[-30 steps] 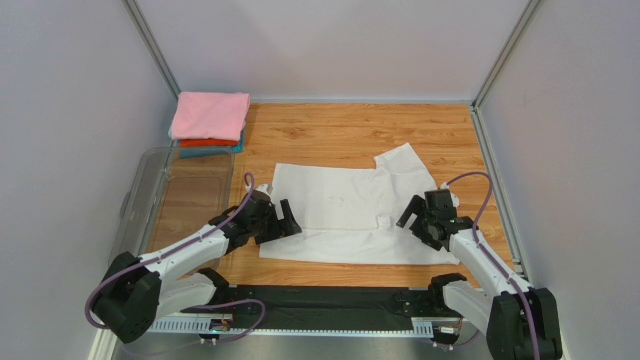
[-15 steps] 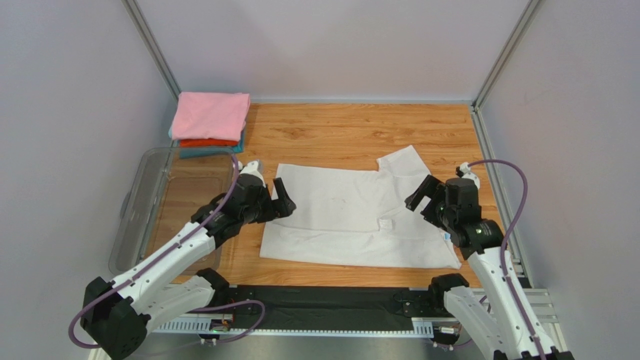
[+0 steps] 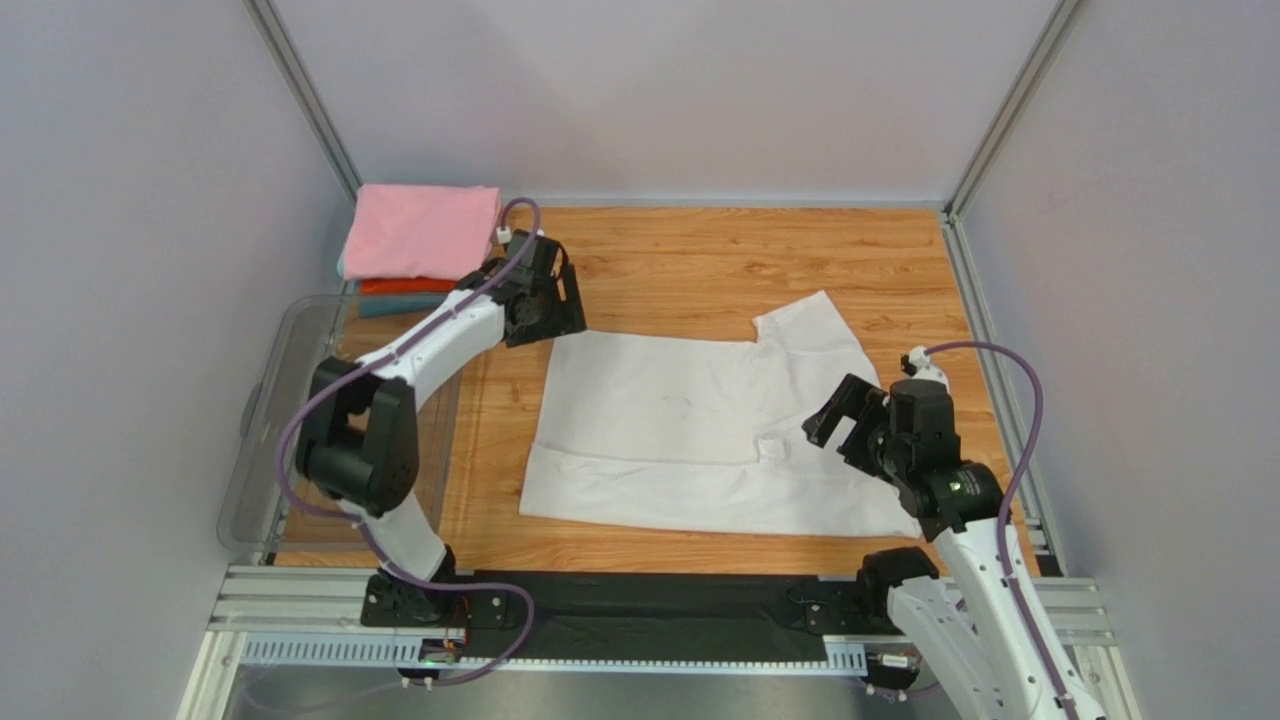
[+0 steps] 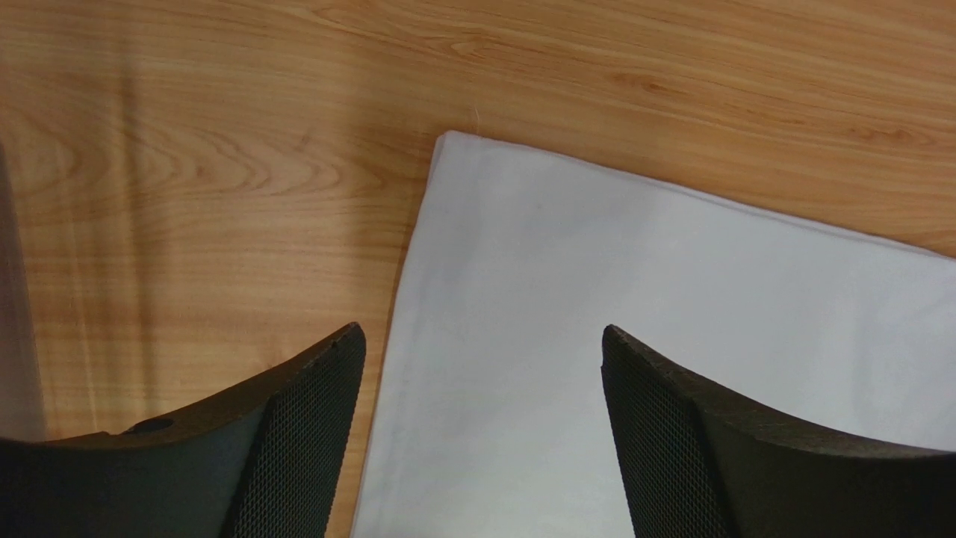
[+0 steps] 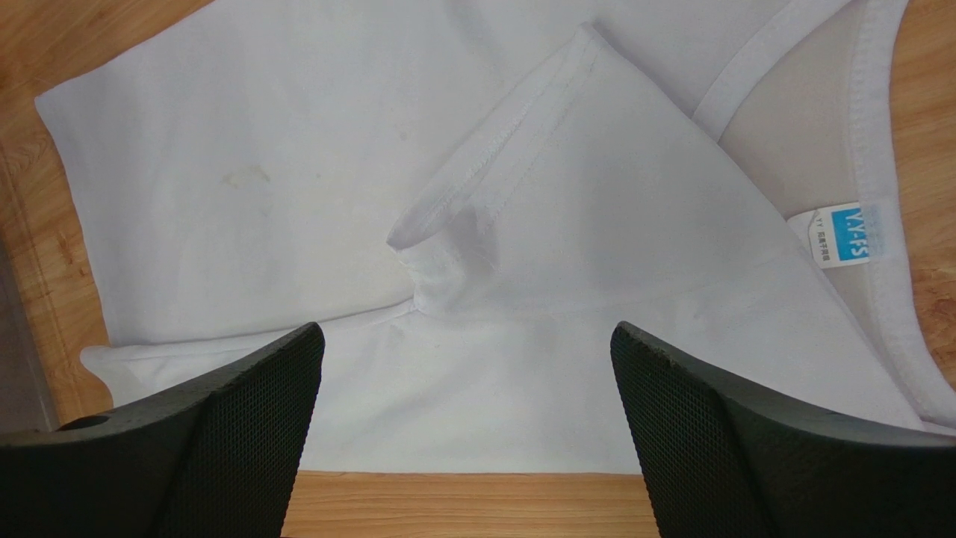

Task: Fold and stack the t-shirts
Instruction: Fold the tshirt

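Observation:
A white t-shirt [image 3: 691, 428] lies partly folded on the wooden table, one sleeve [image 3: 812, 330] sticking out at the far right. Its far-left corner shows in the left wrist view [image 4: 628, 336]. Its folded sleeve and light-blue neck label [image 5: 844, 233] show in the right wrist view. A stack of folded t-shirts, pink [image 3: 421, 230] on orange-red [image 3: 413, 285] on teal [image 3: 373, 306], sits at the far left. My left gripper [image 3: 553, 308] is open and empty just above the white shirt's far-left corner. My right gripper [image 3: 842, 428] is open and empty over the shirt's right edge.
A clear plastic bin [image 3: 323, 405] stands along the left side of the table beside the left arm. Grey walls and metal posts close in the table on three sides. A black rail [image 3: 646, 600] runs along the near edge.
My left gripper has swung from the shirt's near-left edge up to its far-left corner. My right gripper has risen from the shirt's right edge. The shirt's near half now lies folded over.

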Controlling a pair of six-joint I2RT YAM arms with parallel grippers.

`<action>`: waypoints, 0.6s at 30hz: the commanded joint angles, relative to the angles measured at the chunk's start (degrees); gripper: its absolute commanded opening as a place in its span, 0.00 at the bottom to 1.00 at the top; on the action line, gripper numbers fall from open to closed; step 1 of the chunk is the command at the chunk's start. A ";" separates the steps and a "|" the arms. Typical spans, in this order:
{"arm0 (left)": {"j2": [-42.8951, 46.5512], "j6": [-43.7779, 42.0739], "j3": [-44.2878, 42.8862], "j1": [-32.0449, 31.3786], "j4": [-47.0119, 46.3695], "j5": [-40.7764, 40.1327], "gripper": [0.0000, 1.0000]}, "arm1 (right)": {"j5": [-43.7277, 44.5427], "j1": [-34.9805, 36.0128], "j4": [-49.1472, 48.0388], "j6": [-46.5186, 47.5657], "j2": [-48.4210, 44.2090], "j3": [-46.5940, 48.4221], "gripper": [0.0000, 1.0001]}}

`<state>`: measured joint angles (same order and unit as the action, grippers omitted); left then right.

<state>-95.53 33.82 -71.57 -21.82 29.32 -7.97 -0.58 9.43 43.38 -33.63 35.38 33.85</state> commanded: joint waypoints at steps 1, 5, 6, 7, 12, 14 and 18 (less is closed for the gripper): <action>-6.76 -3.94 -7.43 2.31 2.75 -1.09 0.82 | -1.88 -0.20 -2.94 1.46 -0.31 -0.71 1.00; -14.76 -5.34 -14.72 4.15 3.63 -0.82 0.73 | -2.32 -0.12 -3.47 1.72 -0.31 -0.97 1.00; -17.82 -5.43 -17.87 4.42 4.33 -0.74 0.73 | -2.41 -0.20 -3.47 1.72 -0.31 -1.06 1.00; -19.25 -5.70 -19.29 4.51 5.39 -0.56 0.72 | -2.41 -0.12 -3.65 1.64 -0.31 -1.15 1.00; -25.40 -5.17 -24.40 4.60 6.80 0.94 0.67 | -2.15 -0.11 -4.44 2.07 -0.04 -1.33 1.00; -26.64 -5.00 -25.19 4.69 6.71 0.50 0.63 | -2.14 -0.20 -4.53 2.07 0.04 -1.41 1.00; -29.19 -5.00 -25.82 4.86 7.15 1.99 0.43 | -2.06 -0.12 -4.97 2.16 0.13 -1.59 1.00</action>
<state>-123.76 29.41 -95.61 -17.12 35.00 -7.31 -2.13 9.43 41.10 -32.69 35.64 32.64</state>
